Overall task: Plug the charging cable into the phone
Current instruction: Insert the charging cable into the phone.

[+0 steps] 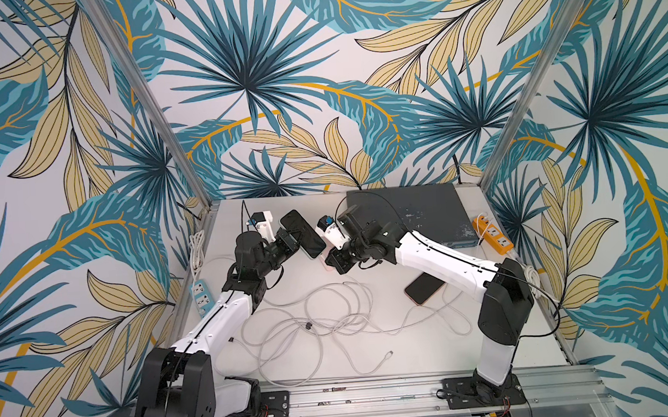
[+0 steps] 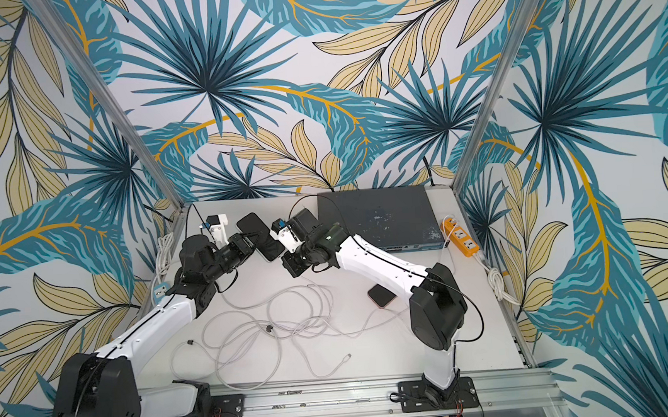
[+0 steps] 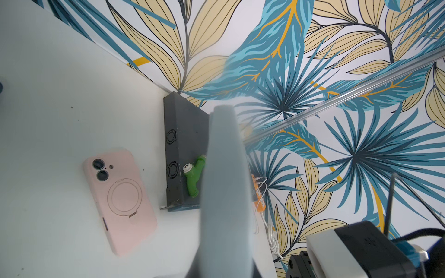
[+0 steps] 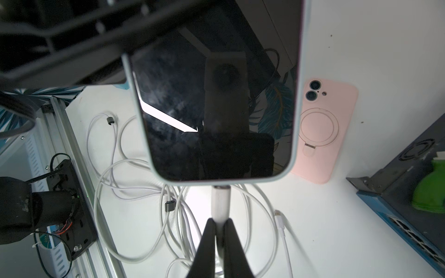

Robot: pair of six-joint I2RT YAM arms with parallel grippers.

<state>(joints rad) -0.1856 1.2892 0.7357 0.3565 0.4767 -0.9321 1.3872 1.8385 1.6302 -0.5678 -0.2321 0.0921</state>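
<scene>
Top views overlook table (image 1: 435, 355); right wrist sees phone (image 4: 216, 108).

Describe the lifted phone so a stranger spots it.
Find the grey box at the back. Beside it, the left gripper holds the phone. It alone is lifted, in a pale blue case; the pink phone and the screen-up phone lie flat.

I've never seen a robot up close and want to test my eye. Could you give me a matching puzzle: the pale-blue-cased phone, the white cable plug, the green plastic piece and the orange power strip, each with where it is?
Things:
1. pale-blue-cased phone
2. white cable plug
3. green plastic piece
4. orange power strip

Places:
A. resting on the grey box
B. pinched in the right gripper
C. on the table beside the grey box
D. held up by the left gripper

Pairs: 1-D, 2-B, 3-A, 4-C.
</scene>
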